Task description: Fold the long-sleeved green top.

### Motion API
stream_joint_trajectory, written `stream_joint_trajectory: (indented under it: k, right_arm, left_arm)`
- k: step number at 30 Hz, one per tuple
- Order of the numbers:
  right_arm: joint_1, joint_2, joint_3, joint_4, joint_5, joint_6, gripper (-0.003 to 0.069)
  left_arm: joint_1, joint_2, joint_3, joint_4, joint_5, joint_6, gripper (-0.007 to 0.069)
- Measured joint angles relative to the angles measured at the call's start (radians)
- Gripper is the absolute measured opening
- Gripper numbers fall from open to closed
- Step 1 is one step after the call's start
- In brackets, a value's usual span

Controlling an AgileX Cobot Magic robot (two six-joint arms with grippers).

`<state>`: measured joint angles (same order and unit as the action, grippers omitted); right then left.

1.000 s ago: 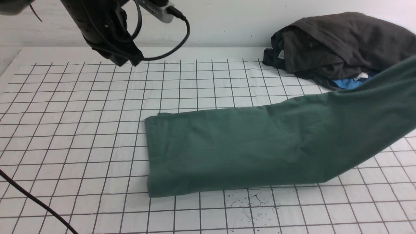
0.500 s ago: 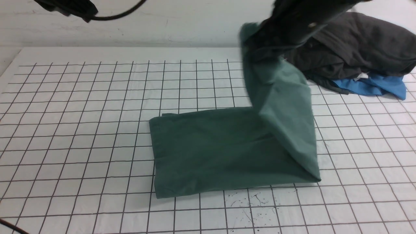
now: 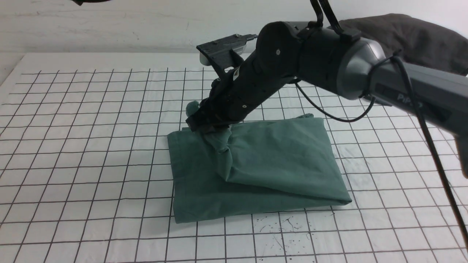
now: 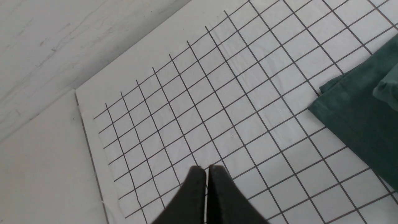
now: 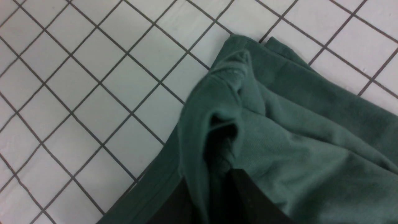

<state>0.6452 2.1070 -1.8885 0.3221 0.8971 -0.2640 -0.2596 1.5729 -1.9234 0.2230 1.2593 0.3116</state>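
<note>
Now the green long-sleeved top lies folded near the middle of the gridded mat. The right gripper pinches a bunched-up fold of it at the far left corner, with cloth between its narrow jaws. The left gripper hangs over bare mat, apart from the top, its jaws pressed together and empty. A dark garment lies at the far right.

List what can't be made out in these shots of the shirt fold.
Right tool: bunched cloth of the green top covers its tips in the front and right wrist views; gripping or released, cannot tell.
Dark garments: front view, mostly behind the right arm.
Left tool: front view, cut off by the top edge; only the left wrist view shows it.
</note>
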Motion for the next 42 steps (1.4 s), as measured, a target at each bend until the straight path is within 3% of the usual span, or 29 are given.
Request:
stream_joint_trajectory:
  k: [2, 7, 10, 12, 16, 17, 18, 21, 24, 33, 42]
  right_arm:
    - [-0.004, 0.0, -0.027, 0.002, 0.013, 0.0, 0.029]
    - [-0.033, -0.002, -0.081, -0.028, 0.064, -0.004, 0.0461]
    - [-0.043, -0.004, -0.084, -0.064, 0.085, -0.004, 0.0474]
    - [-0.046, 0.001, -0.087, -0.086, 0.113, -0.004, 0.045]
    - [-0.037, 0.044, -0.09, -0.05, 0.16, -0.004, 0.0333]
    - [-0.019, 0.082, -0.09, -0.018, 0.182, -0.012, 0.0255]
    - [-0.019, 0.082, -0.09, -0.018, 0.182, -0.012, 0.0255]
    - [0.035, 0.168, -0.09, 0.021, 0.221, -0.045, 0.0101]
    - [0.077, 0.222, -0.09, 0.025, 0.229, -0.067, 0.0013]
    - [0.066, 0.196, -0.187, 0.003, 0.319, -0.079, -0.0014]
    - [-0.103, -0.078, -0.272, -0.096, 0.349, -0.055, -0.0014]
  left_arm:
    - [0.0, 0.012, 0.0, -0.004, 0.0, 0.0, -0.0007]
    - [0.0, 0.03, 0.0, -0.015, 0.0, 0.0, -0.0007]
    - [0.0, 0.036, 0.0, -0.017, 0.0, 0.0, -0.0007]
    - [0.0, 0.038, 0.0, -0.017, 0.0, 0.0, -0.0007]
    - [0.0, 0.042, 0.0, -0.018, 0.0, 0.0, -0.0007]
    - [0.0, 0.042, 0.0, -0.018, 0.0, 0.0, -0.0007]
    - [0.0, 0.042, 0.0, -0.018, 0.0, 0.0, -0.0007]
    - [0.0, 0.042, 0.0, -0.018, 0.0, 0.0, -0.0007]
    - [0.0, 0.042, 0.0, -0.018, 0.0, 0.0, -0.0007]
    - [0.0, 0.001, 0.0, -0.019, 0.0, -0.041, -0.0007]
    - [0.0, -0.261, 0.176, -0.01, 0.0, -0.162, -0.0007]
